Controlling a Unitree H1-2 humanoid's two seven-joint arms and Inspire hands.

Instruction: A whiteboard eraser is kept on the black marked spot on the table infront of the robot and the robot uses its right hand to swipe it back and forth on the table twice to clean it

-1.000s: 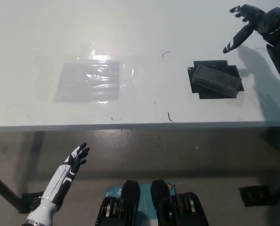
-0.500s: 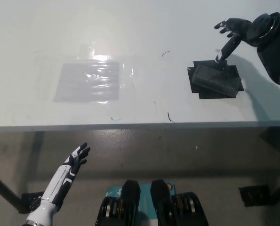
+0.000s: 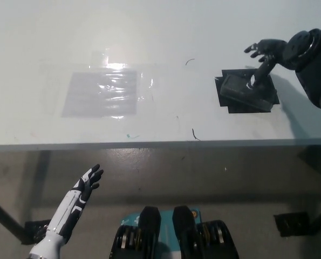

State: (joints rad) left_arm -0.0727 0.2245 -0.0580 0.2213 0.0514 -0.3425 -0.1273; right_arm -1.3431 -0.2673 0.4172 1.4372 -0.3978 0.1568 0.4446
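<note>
**Where things lie on and below the table**

The table (image 3: 160, 32) fills the upper half of the frame. At its right, the eraser (image 3: 241, 90) lies on the marked spot (image 3: 269, 99). The right hand (image 3: 265, 54) sits just above it at upper right, its thumb reaching down over the eraser, not yet touching. Left of centre lies a taped sheet (image 3: 100, 93). The left hand (image 3: 87, 182) hangs at lower left, below the table's near edge.

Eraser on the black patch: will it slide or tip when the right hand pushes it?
The eraser is a low, flat block, so it will probably slide, not tip. The table looks glossy, so friction is likely low. The right hand is reaching for one end, so it may swivel.
</note>
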